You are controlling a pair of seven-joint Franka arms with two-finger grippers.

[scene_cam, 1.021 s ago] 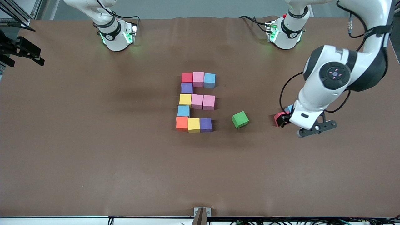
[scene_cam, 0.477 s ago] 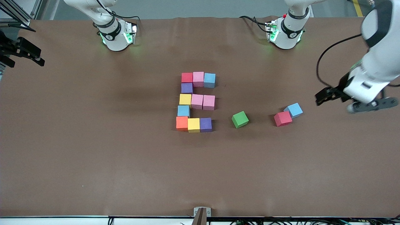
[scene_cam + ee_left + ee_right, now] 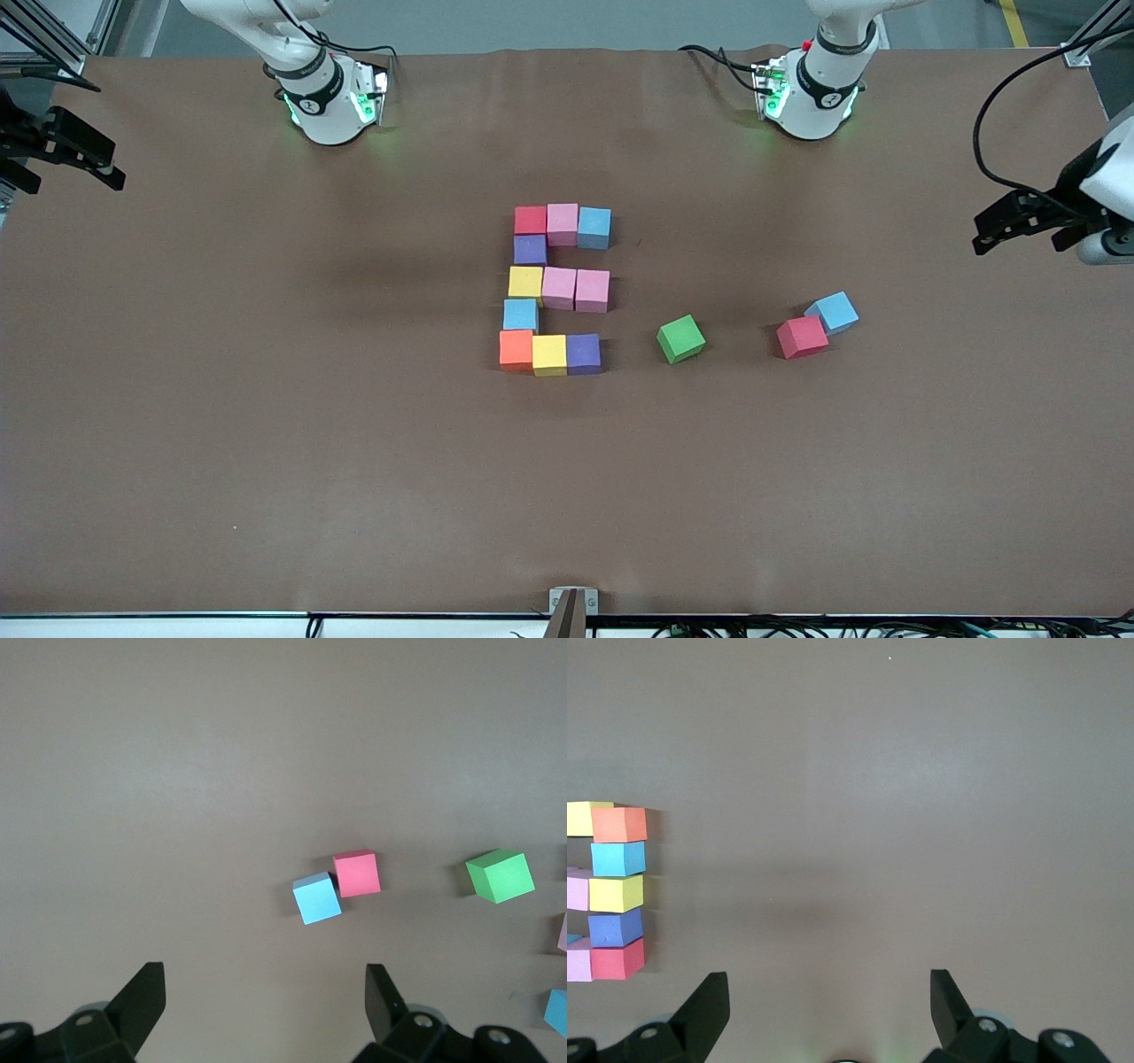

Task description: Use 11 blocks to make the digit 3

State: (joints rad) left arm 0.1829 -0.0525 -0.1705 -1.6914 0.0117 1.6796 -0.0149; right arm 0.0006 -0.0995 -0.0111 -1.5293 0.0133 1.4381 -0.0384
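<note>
Digit 3 point(image 3: 555, 289) complete mid-tabletop point(image 3: 266, 425). Left pincer point(image 3: 990, 232) apart, empty, over tabletop edge; right pincer point(image 3: 826, 1014) apart, empty, arm waiting.

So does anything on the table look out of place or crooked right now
Three cubes sit loose toward the left arm's end, apart from the digit 3: a green cube turned askew, and a red cube touching a light blue cube, both also rotated. The figure's own cubes look tidy.

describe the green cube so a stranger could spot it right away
Start at the multicoloured block figure mid-table. Toward the left arm's end, level with its bottom bar, one green cube sits alone, turned askew. It is the only green one, touching nothing.
</note>
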